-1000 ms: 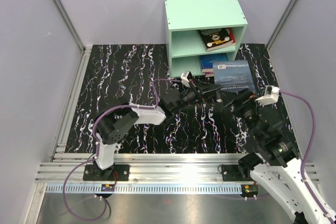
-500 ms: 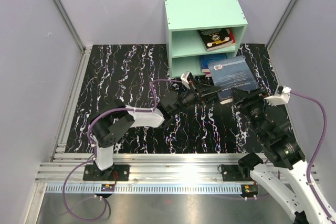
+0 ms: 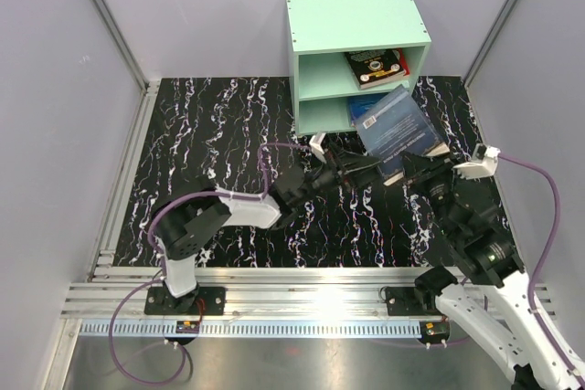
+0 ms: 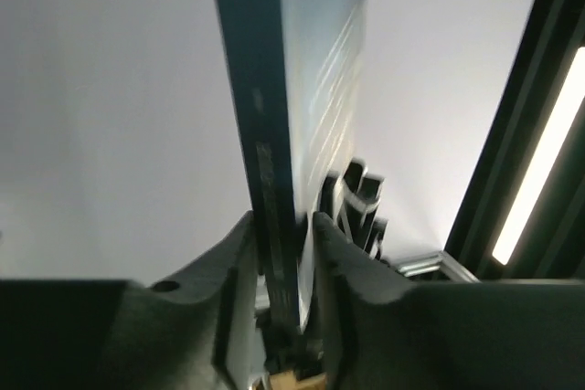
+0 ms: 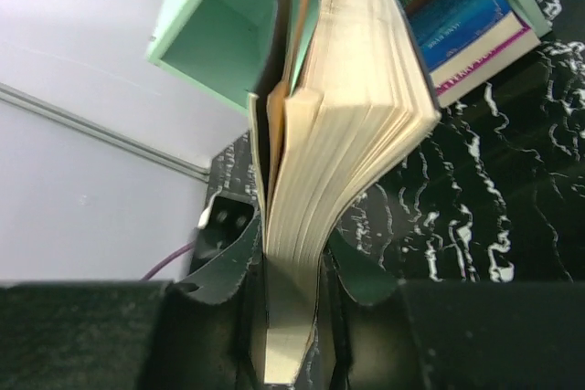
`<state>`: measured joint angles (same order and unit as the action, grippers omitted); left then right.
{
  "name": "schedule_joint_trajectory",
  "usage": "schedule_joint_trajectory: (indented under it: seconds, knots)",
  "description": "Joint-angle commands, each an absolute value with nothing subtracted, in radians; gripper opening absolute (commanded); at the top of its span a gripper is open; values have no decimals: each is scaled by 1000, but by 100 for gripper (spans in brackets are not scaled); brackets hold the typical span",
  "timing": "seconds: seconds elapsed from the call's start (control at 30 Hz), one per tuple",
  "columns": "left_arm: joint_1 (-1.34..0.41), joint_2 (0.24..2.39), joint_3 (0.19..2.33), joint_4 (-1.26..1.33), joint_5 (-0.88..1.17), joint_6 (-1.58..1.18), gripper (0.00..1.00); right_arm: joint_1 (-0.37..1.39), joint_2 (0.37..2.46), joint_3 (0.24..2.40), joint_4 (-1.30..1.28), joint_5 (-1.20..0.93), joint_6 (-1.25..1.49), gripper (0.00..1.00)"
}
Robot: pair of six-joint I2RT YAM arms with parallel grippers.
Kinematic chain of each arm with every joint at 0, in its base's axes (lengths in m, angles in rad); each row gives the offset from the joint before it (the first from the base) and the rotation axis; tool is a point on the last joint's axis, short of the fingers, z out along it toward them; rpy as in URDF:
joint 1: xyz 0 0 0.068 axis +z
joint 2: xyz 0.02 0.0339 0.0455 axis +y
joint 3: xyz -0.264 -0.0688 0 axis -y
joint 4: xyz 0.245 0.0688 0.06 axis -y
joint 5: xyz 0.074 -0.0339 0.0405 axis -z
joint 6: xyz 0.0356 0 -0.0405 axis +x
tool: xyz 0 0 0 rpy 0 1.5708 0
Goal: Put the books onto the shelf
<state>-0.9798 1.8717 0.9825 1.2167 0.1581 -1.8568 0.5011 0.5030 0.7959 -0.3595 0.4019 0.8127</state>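
Observation:
A dark blue book [image 3: 395, 121] hangs tilted in front of the mint-green shelf [image 3: 356, 20], gripped from the right. My left gripper [image 3: 368, 168] is opening at its near left edge. In the left wrist view the left gripper [image 4: 281, 221] has a finger close against each face of the book's spine [image 4: 272, 89]. My right gripper [image 3: 411, 169] is shut on the near right corner. In the right wrist view the right gripper [image 5: 292, 239] squeezes the fanned page edge [image 5: 356, 107]. Black and red books [image 3: 377, 66] lie in the upper compartment. A blue book [image 3: 364, 103] lies in the lower one.
The shelf stands at the back of the black marbled mat [image 3: 210, 152], its openings facing the arms. Grey walls close in both sides. The right wrist view shows the shelf [image 5: 210, 34] and the stacked books [image 5: 466, 25] in its lower compartment just beyond the held book.
The right gripper moved in and shut on the dark blue book's corner. The book has lifted and tilted up towards the shelf, and the left gripper has shifted slightly away from the shelf.

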Motion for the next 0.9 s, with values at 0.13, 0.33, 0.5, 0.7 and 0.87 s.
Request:
schedule_joint_trajectory:
  seconds: [0.13, 0.33, 0.5, 0.7, 0.87]
  knots:
    - [-1000, 1634, 688, 1464, 252, -1715, 75, 500, 610, 724, -121, 413, 850, 0]
    - [-996, 1354, 496, 1191, 264, -1545, 99, 488, 673, 681, 86, 321, 841, 0]
    - [-997, 1064, 456, 617, 186, -1300, 99, 448, 726, 727, 162, 229, 828, 0]
    - [-996, 750, 456, 199, 37, -1149, 99, 397, 782, 764, 216, 157, 864, 0]
    - [-996, 615, 433, 29, -29, -1111, 99, 324, 886, 811, 279, 54, 880, 0]
